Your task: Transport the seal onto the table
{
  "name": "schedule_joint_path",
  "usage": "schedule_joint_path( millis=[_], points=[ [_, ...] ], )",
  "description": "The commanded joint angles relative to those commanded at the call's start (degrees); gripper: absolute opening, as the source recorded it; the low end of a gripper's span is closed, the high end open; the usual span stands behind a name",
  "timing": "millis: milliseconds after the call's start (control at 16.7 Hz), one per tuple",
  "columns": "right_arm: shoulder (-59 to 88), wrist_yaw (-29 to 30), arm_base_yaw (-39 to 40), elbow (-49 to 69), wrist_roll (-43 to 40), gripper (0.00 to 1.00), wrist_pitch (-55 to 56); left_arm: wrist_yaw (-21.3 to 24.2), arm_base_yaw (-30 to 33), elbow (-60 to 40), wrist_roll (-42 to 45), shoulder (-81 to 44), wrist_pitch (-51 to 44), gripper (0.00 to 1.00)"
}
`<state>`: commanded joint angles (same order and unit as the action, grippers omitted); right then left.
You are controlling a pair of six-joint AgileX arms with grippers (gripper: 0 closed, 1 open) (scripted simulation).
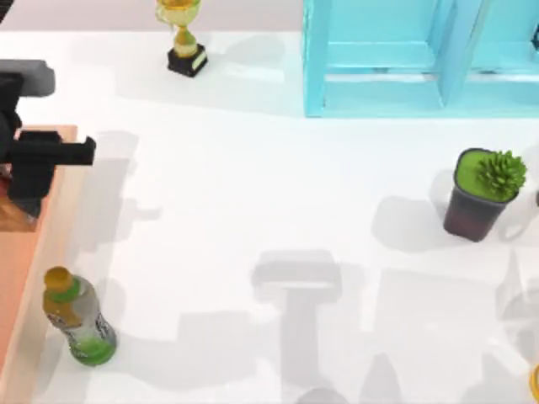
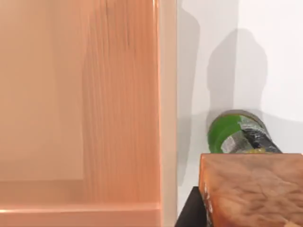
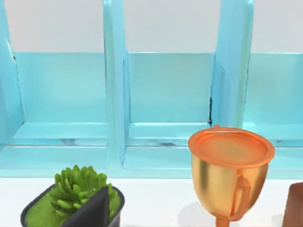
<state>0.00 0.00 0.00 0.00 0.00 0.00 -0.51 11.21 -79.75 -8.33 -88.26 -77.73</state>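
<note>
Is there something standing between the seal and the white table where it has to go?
Only the tray rim, which the seal, at the left pincer, must cross. The green bottle lies on the table just beyond; best avoid it.

My left arm (image 1: 34,160) is hanging over the tray (image 1: 17,278) at the table's (image 1: 253,185) left edge, the bottle (image 1: 80,320) lying just right of it.

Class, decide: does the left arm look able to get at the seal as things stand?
Very likely yes: the seal sits right at the left tool, seemingly gripped by it, over the edge of the wooden tray, with nothing between them.
</note>
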Motion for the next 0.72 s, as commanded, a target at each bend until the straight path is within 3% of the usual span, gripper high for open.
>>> schedule_joint_path(
  millis=[420,720],
  points=[
    [0.0,0.0,0.0,0.0,0.0,1.0,0.0,0.3,0.5,0.4,-2.2,-0.9,-2.0,0.0],
    [0.0,0.0,0.0,0.0,0.0,1.0,0.0,0.4,6.8,-6.3,-8.4,-9.6,1.0,0.0]
  ],
)
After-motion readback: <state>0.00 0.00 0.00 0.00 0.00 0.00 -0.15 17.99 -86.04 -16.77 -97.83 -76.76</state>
